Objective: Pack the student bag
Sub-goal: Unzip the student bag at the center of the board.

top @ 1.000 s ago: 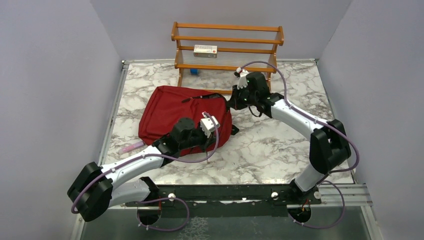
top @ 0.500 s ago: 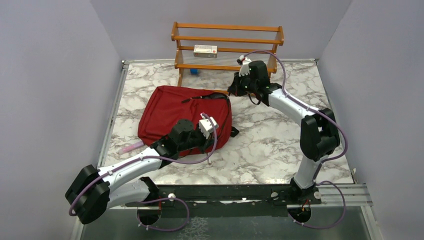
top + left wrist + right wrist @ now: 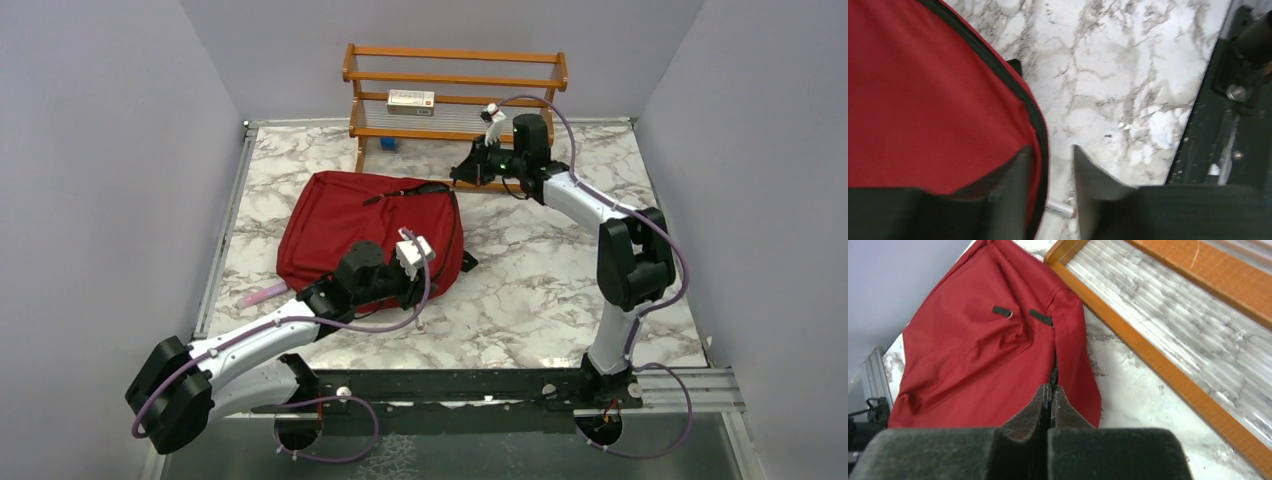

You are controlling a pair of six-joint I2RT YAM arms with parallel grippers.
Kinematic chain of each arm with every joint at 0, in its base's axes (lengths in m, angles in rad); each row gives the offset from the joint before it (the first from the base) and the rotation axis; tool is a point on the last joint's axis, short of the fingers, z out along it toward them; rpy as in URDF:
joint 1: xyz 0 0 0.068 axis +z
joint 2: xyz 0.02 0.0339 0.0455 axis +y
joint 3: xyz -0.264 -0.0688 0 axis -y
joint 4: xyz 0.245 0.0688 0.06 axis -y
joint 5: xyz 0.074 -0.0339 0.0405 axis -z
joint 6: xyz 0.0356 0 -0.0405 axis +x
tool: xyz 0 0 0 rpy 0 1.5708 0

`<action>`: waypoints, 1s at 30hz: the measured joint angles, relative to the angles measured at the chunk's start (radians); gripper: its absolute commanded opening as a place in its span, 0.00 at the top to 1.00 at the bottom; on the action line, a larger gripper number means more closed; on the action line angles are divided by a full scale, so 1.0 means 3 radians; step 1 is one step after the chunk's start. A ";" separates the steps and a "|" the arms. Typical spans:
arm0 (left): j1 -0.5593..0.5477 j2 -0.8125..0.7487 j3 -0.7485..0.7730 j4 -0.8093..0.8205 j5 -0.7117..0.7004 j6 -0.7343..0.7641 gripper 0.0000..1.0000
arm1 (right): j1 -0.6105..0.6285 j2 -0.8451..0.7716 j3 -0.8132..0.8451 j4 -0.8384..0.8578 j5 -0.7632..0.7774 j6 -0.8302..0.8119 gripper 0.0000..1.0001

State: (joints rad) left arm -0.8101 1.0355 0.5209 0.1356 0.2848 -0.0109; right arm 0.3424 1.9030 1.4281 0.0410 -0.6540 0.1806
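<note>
The dark red student bag (image 3: 350,220) lies flat on the marble table, left of centre. My left gripper (image 3: 428,280) is at its near right corner. In the left wrist view its fingers (image 3: 1015,175) stand a little apart over the bag's (image 3: 923,100) black zipper edge, with marble showing in the gap (image 3: 1050,170). My right gripper (image 3: 462,176) is at the bag's far right corner, by the rack. In the right wrist view it (image 3: 1050,390) is shut on a black zipper pull (image 3: 1054,371) that runs up into the bag's (image 3: 973,355) seam.
A wooden rack (image 3: 455,95) stands at the back and holds a white box (image 3: 411,100); its orange rail (image 3: 1148,355) is close beside my right gripper. A blue item (image 3: 388,143) lies under it. A pink pen (image 3: 262,294) lies left of the bag, and a silver pen (image 3: 1063,209) under my left fingers.
My right gripper has moved back toward the rack, still shut on the black pull. My left arm has drawn slightly nearer and left.
</note>
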 measured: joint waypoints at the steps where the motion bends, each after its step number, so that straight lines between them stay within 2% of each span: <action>1: -0.0017 -0.0033 -0.0011 -0.0011 0.0013 -0.0018 0.41 | -0.0014 -0.0053 -0.0071 0.0050 -0.0039 -0.0003 0.99; 3: -0.0038 -0.0086 -0.0022 -0.0020 0.0034 -0.0052 0.33 | -0.0041 -0.0167 -0.0203 0.0097 -0.0125 -0.0017 1.00; 6: -0.0055 -0.0172 -0.0020 0.0017 0.0015 -0.0090 0.29 | -0.0057 -0.0348 -0.0384 0.0142 -0.0287 -0.0056 1.00; 17: 0.0037 -0.0071 0.0195 0.0603 -0.0342 0.0089 0.30 | -0.0057 -0.0529 -0.0613 0.0337 -0.1165 -0.0356 0.99; 23: 0.0496 0.0245 0.0196 0.1047 -0.0270 0.0298 0.31 | -0.0057 -0.0493 -0.0573 0.0576 -0.1700 -0.0360 0.95; 27: 0.0865 0.0456 0.0198 0.1364 -0.0067 0.0376 0.34 | -0.0057 -0.0420 -0.0491 0.0748 -0.2038 -0.0337 0.94; 30: 0.0956 0.0617 0.0278 0.1509 0.0179 0.0473 0.36 | -0.0057 -0.0365 -0.0398 0.0816 -0.2216 -0.0319 0.93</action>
State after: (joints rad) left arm -0.5232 1.2205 0.6044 0.5884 0.3386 0.1310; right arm 0.3252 1.7935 1.3087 0.2859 -1.3190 0.0849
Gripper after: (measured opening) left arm 0.665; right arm 0.063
